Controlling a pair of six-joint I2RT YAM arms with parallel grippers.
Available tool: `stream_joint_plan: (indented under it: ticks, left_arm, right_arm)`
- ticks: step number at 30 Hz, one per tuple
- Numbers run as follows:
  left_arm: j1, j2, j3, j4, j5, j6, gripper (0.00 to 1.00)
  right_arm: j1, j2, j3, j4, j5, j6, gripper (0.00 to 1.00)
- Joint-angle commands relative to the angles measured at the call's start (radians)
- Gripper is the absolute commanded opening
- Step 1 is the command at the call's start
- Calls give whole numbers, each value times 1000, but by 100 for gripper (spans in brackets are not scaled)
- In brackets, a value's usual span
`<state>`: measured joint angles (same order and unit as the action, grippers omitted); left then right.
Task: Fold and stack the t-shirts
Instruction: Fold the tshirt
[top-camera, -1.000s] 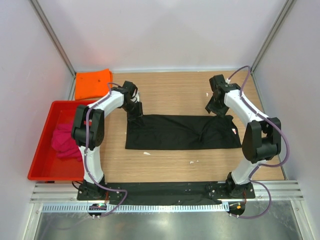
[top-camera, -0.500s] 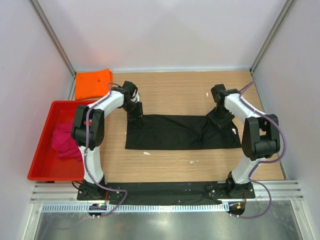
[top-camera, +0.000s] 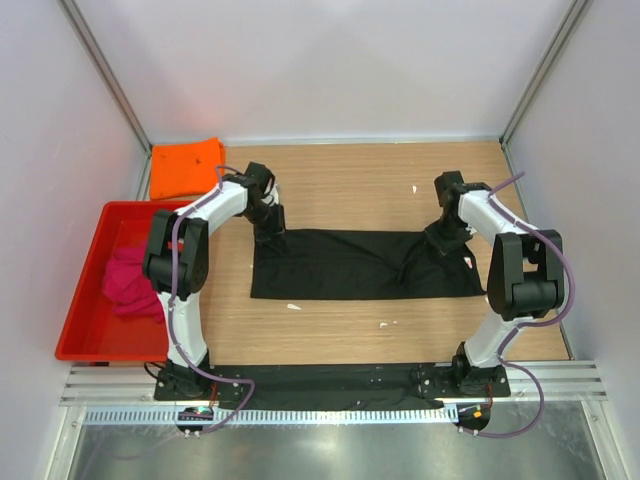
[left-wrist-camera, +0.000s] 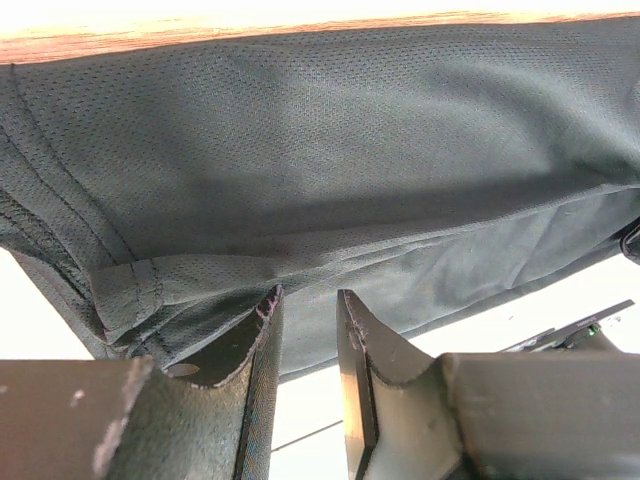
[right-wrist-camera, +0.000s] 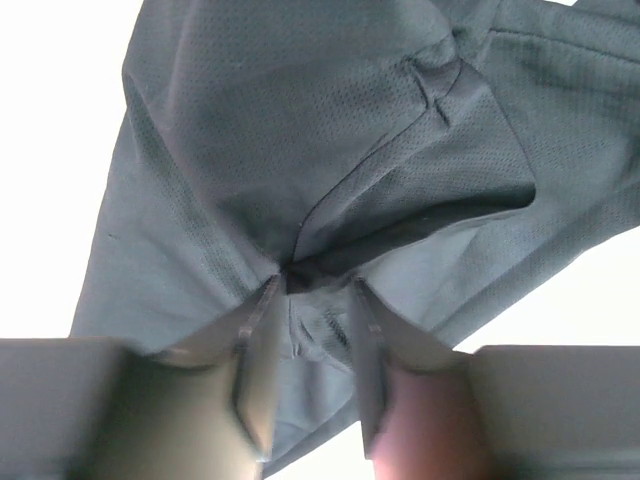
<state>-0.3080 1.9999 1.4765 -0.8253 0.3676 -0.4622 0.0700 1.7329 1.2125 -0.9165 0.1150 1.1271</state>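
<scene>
Right gripper (right-wrist-camera: 305, 285) lowered — closing on black t-shirt (top-camera: 350, 265) (white tag (top-camera: 468, 262) unreadable), left gripper (left-wrist-camera: 305, 300) narrow, hold unclear

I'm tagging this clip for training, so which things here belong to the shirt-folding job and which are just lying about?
Job: black t-shirt, orange t-shirt, pink t-shirt, red tray.
Just lying about: white scraps on the table.

This looks like a robotics lab cell. Plain white panels (top-camera: 320, 70) on aluminium posts (top-camera: 100, 70) box in a wooden counter (top-camera: 350, 185). The left arm (top-camera: 178, 262) and right arm (top-camera: 520, 275), both cabled, stand bolted to a metal rail (top-camera: 330, 385) at its near edge.
</scene>
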Motion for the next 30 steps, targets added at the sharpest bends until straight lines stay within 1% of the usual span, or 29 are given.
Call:
stream_joint_plan:
  ticks: [1, 2, 5, 11, 16, 17, 18, 19, 20, 21, 22, 23, 24, 25, 26, 28, 29, 30]
  left_arm:
    - [6, -24, 16, -15, 21, 19, 29]
    - [9, -23, 15, -14, 21, 19, 29]
    - [9, -21, 10, -12, 21, 17, 29]
    - [9, -21, 11, -17, 17, 22, 29]
    - [10, -18, 11, -18, 14, 23, 29]
    - [13, -18, 13, -18, 16, 23, 29]
    - [14, -18, 13, -18, 14, 25, 29]
    - [14, -20, 13, -23, 13, 26, 29]
    - [14, -21, 13, -24, 10, 27, 29]
    - [14, -21, 15, -26, 7, 28, 29]
    - [14, -23, 16, -28, 1, 28, 29]
    - [15, -23, 21, -32, -2, 30, 29]
    - [17, -23, 24, -37, -6, 31, 29]
    - [20, -24, 25, -41, -10, 31, 29]
    - [21, -27, 25, -41, -15, 30, 29]
    - [24, -29, 33, -47, -31, 31, 29]
    - [24, -30, 39, -51, -35, 31, 29]
    - [24, -32, 50, -55, -38, 33, 29]
  right_arm:
    - [-6, -39, -4, -4, -3, 14, 34]
    - [-4, -45, -13, -10, -6, 14, 19]
    - [-9, -81, -48, -24, -8, 10, 1]
    - [-10, -182, -109, -84, 21, -10, 1]
    - [-10, -292, -226, -134, 12, -23, 1]
    - [-12, -340, -272, -140, 6, -30, 5]
    - [-12, -360, -293, -153, -1, -39, 12]
    - [-12, -386, -313, -162, -1, -64, 29]
    - [-13, -407, -338, -168, 2, -81, 36]
    - [-33, -445, -340, -171, 12, -110, 40]
    - [-44, -460, -334, -168, 24, -157, 48]
    - [-58, -469, -312, -154, 37, -193, 59]
    - [-96, -470, -300, -80, 14, -243, 67]
    - [-157, -458, -283, -38, 5, -345, 68]
    - [-182, -434, -228, -9, 3, -390, 69]
    - [-220, -346, -173, 77, -14, -482, 69]
    - [-226, -320, -122, 100, -32, -557, 68]
    - [-230, -296, -105, 155, -43, -590, 66]
